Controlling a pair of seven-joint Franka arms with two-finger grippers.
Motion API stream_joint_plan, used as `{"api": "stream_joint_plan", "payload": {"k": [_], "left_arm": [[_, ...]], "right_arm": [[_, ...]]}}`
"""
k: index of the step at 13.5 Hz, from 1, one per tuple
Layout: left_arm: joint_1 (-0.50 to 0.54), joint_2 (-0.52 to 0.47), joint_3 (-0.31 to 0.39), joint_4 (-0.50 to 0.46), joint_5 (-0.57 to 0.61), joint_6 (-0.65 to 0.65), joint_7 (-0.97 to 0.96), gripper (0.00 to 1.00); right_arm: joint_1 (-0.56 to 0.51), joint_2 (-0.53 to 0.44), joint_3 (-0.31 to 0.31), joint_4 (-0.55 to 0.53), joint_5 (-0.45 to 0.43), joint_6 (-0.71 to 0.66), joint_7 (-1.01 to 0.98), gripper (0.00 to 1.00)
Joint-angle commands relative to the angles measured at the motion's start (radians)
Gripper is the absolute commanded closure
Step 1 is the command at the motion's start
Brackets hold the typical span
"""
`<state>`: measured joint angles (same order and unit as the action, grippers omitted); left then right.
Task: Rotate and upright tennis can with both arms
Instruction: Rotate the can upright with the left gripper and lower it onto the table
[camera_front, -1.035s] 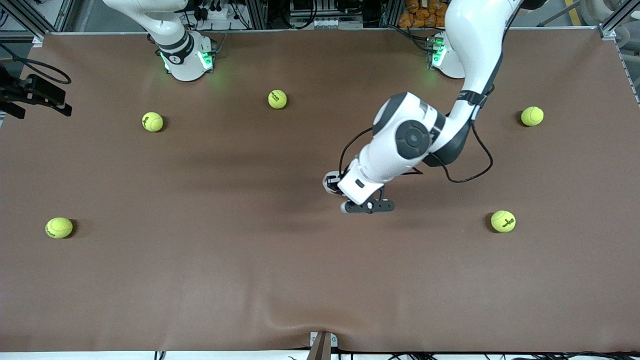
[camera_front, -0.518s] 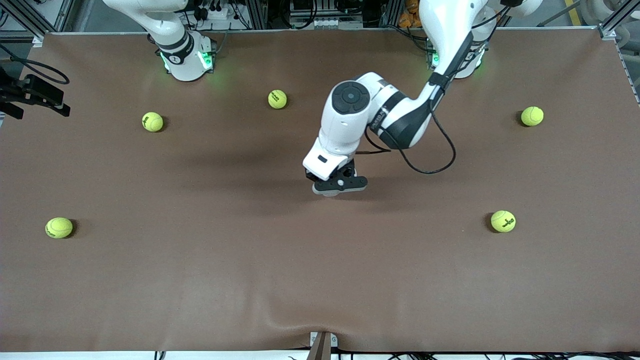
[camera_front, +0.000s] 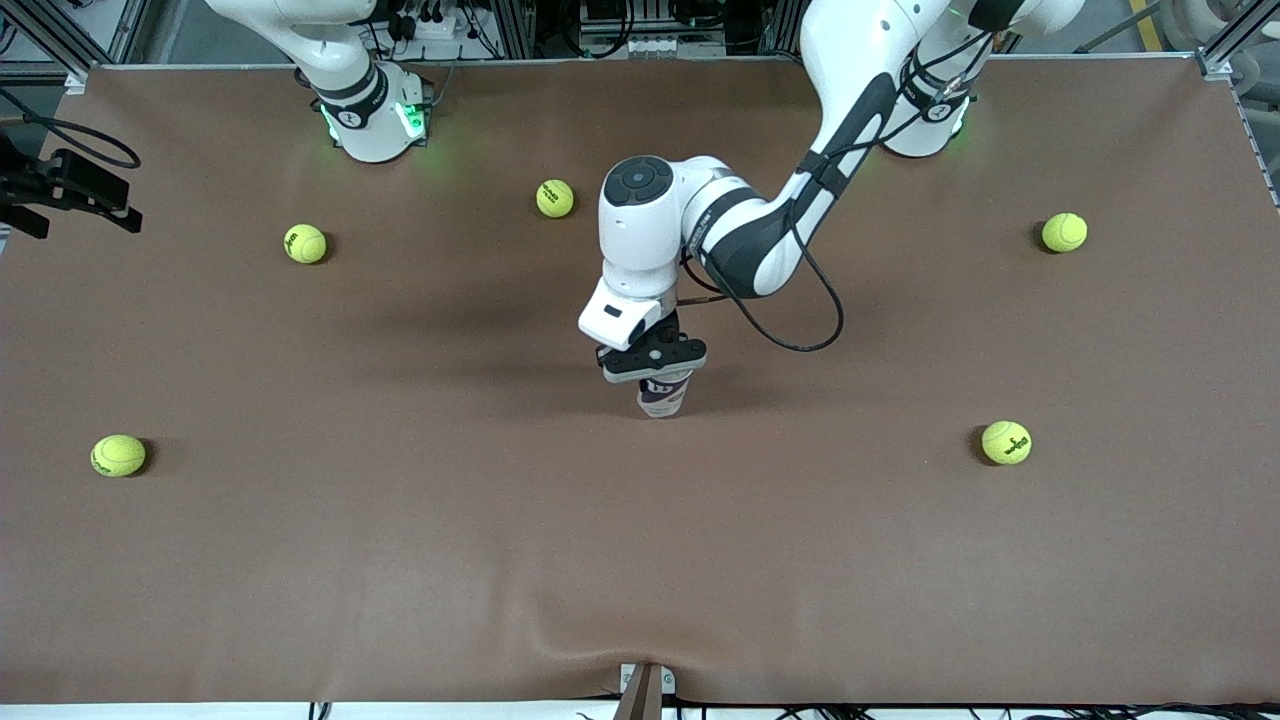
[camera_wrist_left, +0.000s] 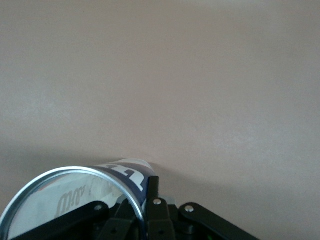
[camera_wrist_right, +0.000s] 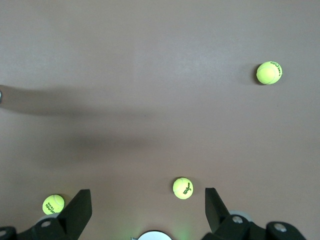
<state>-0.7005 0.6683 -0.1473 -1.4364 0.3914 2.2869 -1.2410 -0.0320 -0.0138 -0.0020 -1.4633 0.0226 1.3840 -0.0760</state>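
Five tennis balls (camera_front: 554, 198) lie scattered over the brown table (camera_front: 400, 560), none close to the work going on near the middle. One ball sits near the edge where the arms are mounted, one is just off the right arm's base, one is well out toward the right arm's end and lower in the front view, and two are toward the left arm's end.

Over the table's middle, the left gripper (camera_front: 655, 362) points downward with its fingers clamped on the tennis can (camera_front: 662, 395). In the left wrist view the silver rim (camera_wrist_left: 75, 192) of the can's open mouth sits right against the gripper, one finger (camera_wrist_left: 151, 200) pressed on the navy label just under the rim. Only the lower part of the can shows below the gripper in the front view, roughly upright. I cannot tell whether its base is resting on the table or just above it. Gripping at the rim seems chosen so the can hangs below the hand and can be stood on its base.

The right gripper (camera_wrist_right: 148, 212) waits high over the table near its own base, its fingers spread wide with nothing between them, looking down on three balls.

By my reading the turning is largely done, leaving the settling and letting go.
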Motion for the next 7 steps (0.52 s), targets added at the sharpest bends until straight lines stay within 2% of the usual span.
{"api": "stream_joint_plan", "payload": {"k": [1,2,3,7], "left_arm": [[-0.011,0.017,0.008,0.028,0.029,0.003,-0.028,0.83],[-0.011,0.016,0.006,0.028,0.029,0.002,-0.028,0.48],[-0.011,0.016,0.006,0.028,0.029,0.003,-0.023,0.0],[-0.007,0.002,0.008,0.031,0.026,0.002,-0.011,0.0]], "right_arm": [[-0.012,-0.015,0.0,-0.019,0.011,-0.002,-0.024,0.0],[-0.012,-0.015,0.0,-0.019,0.011,-0.002,-0.031,0.0],[-0.012,-0.015,-0.001,-0.019,0.011,-0.002,-0.034,0.0],[-0.012,-0.015,-0.001,-0.019,0.011,-0.005,-0.034,0.0]]}}
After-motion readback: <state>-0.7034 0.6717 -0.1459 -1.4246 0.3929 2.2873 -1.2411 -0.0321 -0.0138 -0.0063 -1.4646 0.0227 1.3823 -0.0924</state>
